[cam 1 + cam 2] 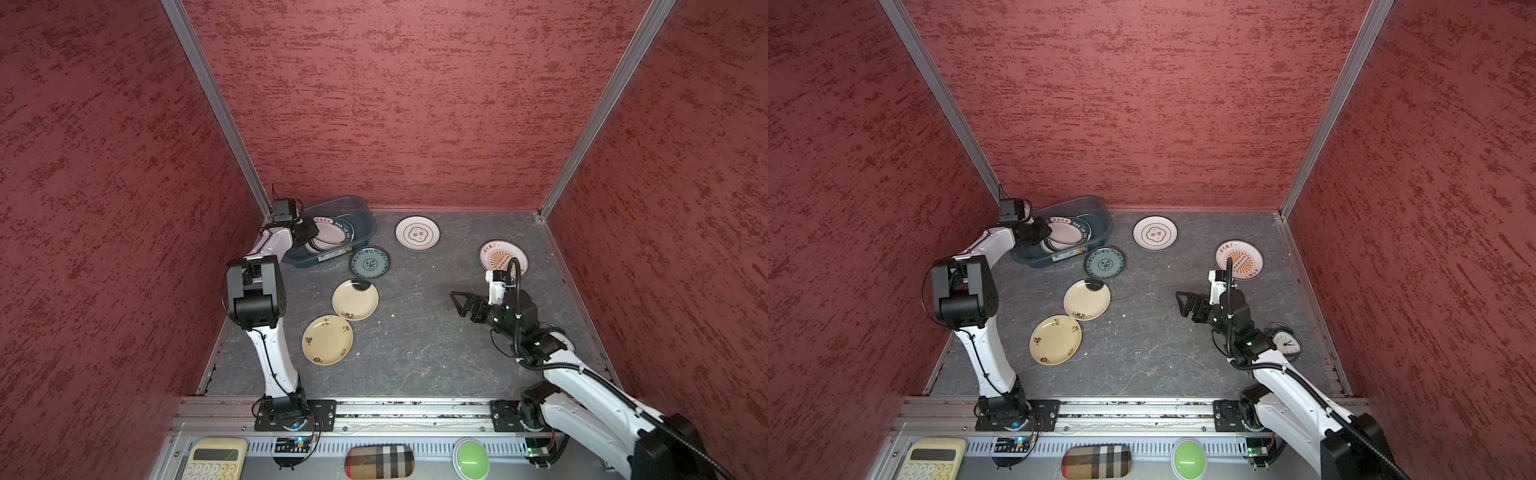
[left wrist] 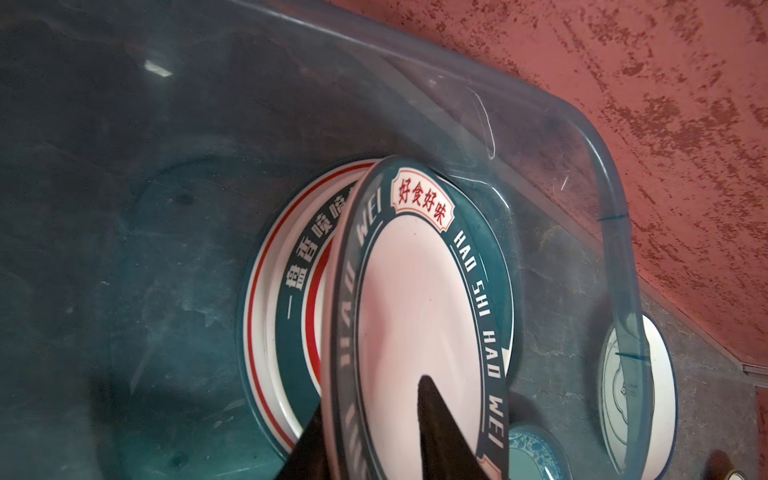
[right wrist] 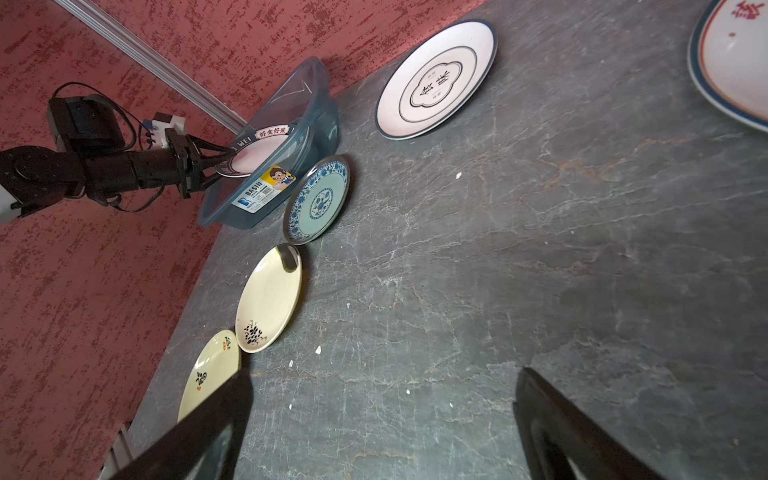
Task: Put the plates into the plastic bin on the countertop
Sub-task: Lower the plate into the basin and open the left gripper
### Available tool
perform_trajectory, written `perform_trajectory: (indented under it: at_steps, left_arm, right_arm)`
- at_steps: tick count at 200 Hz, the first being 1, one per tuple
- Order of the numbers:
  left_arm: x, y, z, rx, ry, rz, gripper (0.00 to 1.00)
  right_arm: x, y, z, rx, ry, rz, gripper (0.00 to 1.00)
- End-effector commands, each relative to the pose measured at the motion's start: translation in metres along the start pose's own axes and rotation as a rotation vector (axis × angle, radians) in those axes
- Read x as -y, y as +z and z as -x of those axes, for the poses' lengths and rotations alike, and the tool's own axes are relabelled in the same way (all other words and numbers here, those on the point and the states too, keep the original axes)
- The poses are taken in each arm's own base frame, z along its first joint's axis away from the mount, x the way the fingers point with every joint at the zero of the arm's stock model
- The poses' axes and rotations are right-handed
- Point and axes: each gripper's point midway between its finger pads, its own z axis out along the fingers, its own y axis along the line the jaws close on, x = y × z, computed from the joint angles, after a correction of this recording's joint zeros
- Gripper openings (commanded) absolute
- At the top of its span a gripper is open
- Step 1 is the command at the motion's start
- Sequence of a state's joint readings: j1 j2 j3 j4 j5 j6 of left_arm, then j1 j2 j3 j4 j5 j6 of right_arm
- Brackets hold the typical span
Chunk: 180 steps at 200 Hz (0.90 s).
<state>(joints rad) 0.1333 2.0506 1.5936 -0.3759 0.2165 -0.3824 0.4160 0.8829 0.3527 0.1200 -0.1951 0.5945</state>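
I start at the left gripper (image 1: pixel 308 232) (image 3: pixel 220 160), which reaches over the near end wall of the plastic bin (image 1: pixel 371 227) (image 2: pixel 615 249) in the back-left corner of the countertop (image 1: pixel 415 353). Its two fingers (image 2: pixel 440 424) straddle the rim of the teal-rimmed "HAO SHI HAO WEI" plate (image 1: pixel 332 235) (image 2: pixel 415 299), one above the face and one below. I cannot tell whether they pinch it or stand just clear. That plate is inside the bin, tilted and leaning on a red-ringed teal plate (image 2: pixel 270 299) that lies flat beneath it. Just outside the bin, to the right of that gripper, the teal-patterned plate (image 1: pixel 369 262) (image 3: pixel 318 199) sits against the bin's labelled wall. Nearer the arm's base, the cream plate with a dark blotch (image 1: pixel 355 299) overlaps the edge of the yellow plate (image 1: pixel 327 339). Moving right, the white plate with a lobed outline (image 1: pixel 417 233) (image 3: pixel 436 79) lies alone near the back wall, ahead of the right gripper (image 1: pixel 456 302) (image 3: pixel 384 374). That gripper hovers over bare stone with its jaws spread wide and nothing between them. The orange sunburst plate (image 1: pixel 1239 259) lies behind its wrist, towards the back right. An alarm clock (image 1: pixel 1285 343) stands beside that arm.
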Motion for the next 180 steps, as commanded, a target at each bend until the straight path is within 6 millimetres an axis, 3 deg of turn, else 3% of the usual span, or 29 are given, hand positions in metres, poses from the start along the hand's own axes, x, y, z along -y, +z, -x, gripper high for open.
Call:
perform_trajectory:
  at_steps: [1,10,20,23,87,146,180]
  left_arm:
    - [0.012,-0.003,0.006,0.019,0.064,0.012,0.47]
    - [0.013,-0.003,0.004,0.014,0.077,0.027,0.62]
    - [0.012,-0.002,0.003,0.013,0.095,0.054,0.96]
    - [0.012,-0.002,0.002,0.013,0.102,0.064,1.0]
    - [0.022,-0.006,0.0,0.034,0.192,0.127,0.99]
    - [0.005,-0.004,-0.002,0.003,0.209,0.241,0.99]
    - [0.014,-0.013,0.0,0.046,0.222,0.225,0.99]
  right_arm:
    - [0.001,-0.003,0.014,0.027,-0.015,-0.047,0.99]
    - [0.001,-0.003,0.014,0.023,-0.015,-0.054,0.99]
    - [0.002,-0.003,0.014,0.02,-0.013,-0.059,0.99]
    - [0.001,-0.003,0.014,0.019,-0.012,-0.059,0.99]
    - [0.007,-0.007,0.014,0.009,0.006,-0.098,0.99]
    - [0.018,-0.013,0.008,0.001,0.011,-0.141,0.99]
    - [0.019,-0.014,0.006,-0.003,0.01,-0.141,0.99]
